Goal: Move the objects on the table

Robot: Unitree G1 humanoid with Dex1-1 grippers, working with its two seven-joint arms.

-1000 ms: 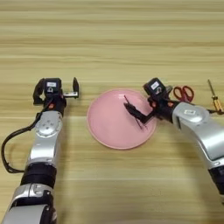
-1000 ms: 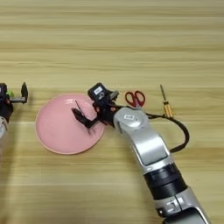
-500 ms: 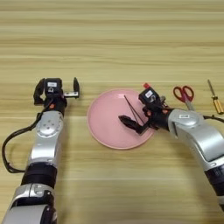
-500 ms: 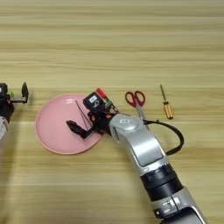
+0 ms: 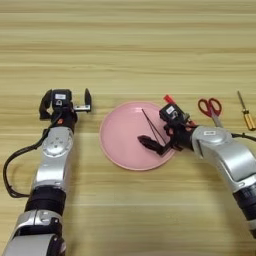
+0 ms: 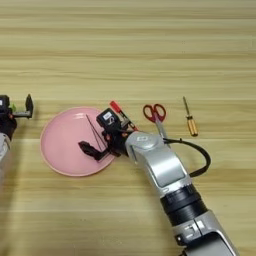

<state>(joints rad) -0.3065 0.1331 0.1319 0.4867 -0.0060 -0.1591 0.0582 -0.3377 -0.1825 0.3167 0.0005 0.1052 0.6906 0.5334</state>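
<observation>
A pale plank worktop (image 5: 130,45) fills my view. Nearest, my right pincer (image 5: 152,146) reaches over the pink plate (image 5: 117,150), its black fingers low above the plate; I cannot tell how wide they stand. The thin black tweezers (image 5: 150,124) lie slanted on the plate just beyond. The red marker (image 6: 121,114) lies by the plate's far right rim. My left pincer (image 5: 66,102) rests left of the plate, spread wide, empty. Scissors (image 5: 211,109) and screwdriver (image 5: 245,111) lie far right.

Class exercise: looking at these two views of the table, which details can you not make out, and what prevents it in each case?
- Right gripper, both views: fingers merge into one dark shape over the pink plate; open or shut unclear.
- Red marker pen, left eye view: the right wrist covers most of it.
- Left gripper, right eye view: cut off by the picture's left edge.
</observation>
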